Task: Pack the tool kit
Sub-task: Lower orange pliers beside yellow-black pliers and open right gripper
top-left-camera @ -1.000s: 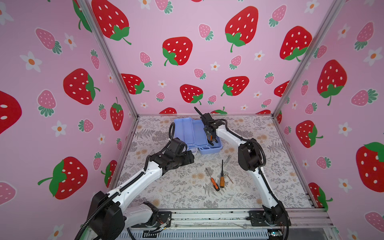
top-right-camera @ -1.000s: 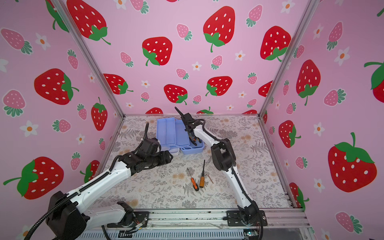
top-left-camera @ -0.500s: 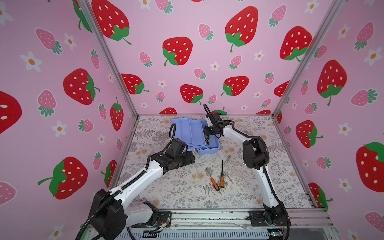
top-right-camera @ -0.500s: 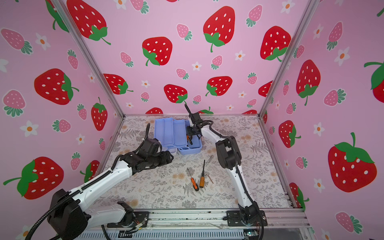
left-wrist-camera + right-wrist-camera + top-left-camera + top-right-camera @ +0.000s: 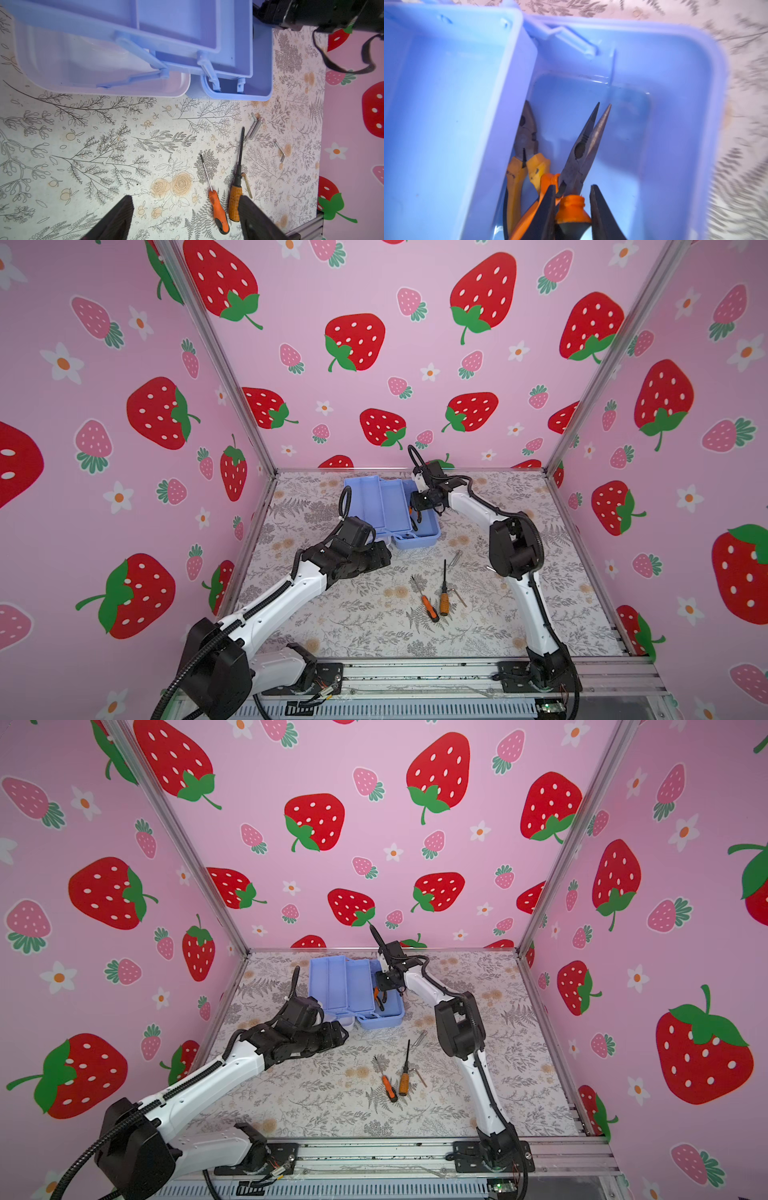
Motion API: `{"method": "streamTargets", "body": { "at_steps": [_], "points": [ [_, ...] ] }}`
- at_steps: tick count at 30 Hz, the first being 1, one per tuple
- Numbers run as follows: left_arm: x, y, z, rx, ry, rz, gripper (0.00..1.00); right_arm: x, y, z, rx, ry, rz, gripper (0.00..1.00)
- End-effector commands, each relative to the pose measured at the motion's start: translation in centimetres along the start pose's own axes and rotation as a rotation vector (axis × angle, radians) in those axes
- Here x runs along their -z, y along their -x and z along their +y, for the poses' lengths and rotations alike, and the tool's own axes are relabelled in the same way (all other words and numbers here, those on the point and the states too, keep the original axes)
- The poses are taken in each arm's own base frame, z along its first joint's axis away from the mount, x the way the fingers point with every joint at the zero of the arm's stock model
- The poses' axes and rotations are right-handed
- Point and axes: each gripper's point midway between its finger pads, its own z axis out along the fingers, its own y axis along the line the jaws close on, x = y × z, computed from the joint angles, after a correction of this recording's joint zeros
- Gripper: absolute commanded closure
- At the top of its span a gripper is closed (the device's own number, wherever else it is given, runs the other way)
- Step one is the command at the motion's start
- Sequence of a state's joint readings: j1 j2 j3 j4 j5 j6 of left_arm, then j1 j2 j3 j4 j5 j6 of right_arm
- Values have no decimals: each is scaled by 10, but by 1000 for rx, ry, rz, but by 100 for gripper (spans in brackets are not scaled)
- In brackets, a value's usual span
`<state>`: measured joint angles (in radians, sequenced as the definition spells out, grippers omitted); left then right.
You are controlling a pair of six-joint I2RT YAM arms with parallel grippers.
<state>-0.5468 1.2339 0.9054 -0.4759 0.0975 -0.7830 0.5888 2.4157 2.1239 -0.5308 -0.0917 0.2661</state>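
Where top views show only orange, right wrist shows right hand [image 5: 572,188] pinching needle-nose pliers [image 5: 584,148] | left hand [image 5: 185,201] spread

Tray [image 5: 446,104] and pliers [image 5: 583,149] crowd the open base [image 5: 675,104].

Glossy blue plastic box [image 5: 675,62], dull grey metal long-nose pliers [image 5: 583,149], textured orange plastic screwdriver handle [image 5: 234,199], matt tabletop [image 5: 104,145].

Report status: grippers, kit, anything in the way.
Left gripper open, empty. Right gripper shut on long-nose pliers inside blue base. Screwdrivers, hex keys on table. Nothing blocking.
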Motion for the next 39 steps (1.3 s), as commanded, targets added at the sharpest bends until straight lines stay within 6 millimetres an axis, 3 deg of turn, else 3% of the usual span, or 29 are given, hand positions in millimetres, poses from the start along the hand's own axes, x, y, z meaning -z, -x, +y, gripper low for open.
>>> {"method": "streamTargets", "body": {
  "at_steps": [1, 7, 14, 19, 23, 28, 39],
  "points": [
    [-4, -2, 2, 12, 2, 13, 18, 47, 28, -21, 80, -149, -51, 100],
    [-3, -2, 1, 9, 0, 15, 18, 60, 33, -37, 110, -266, -70, 100],
    [-5, -2, 0, 10, 0, 23, 18, 81, 57, -33, 180, -354, -133, 100],
    [-8, -2, 0, 14, -1, 30, 18, 83, 60, -26, 295, -499, -146, 100],
    [-10, -3, 1, 15, 4, 34, 18, 74, 54, -7, 386, -570, -158, 100],
    [-12, -5, 3, 17, 10, 39, 18, 47, 39, 15, 471, -586, -137, 100],
    [-15, -7, 8, 13, 32, 46, 18, 3, 17, 28, 424, -420, -85, 100]
  ]
}}
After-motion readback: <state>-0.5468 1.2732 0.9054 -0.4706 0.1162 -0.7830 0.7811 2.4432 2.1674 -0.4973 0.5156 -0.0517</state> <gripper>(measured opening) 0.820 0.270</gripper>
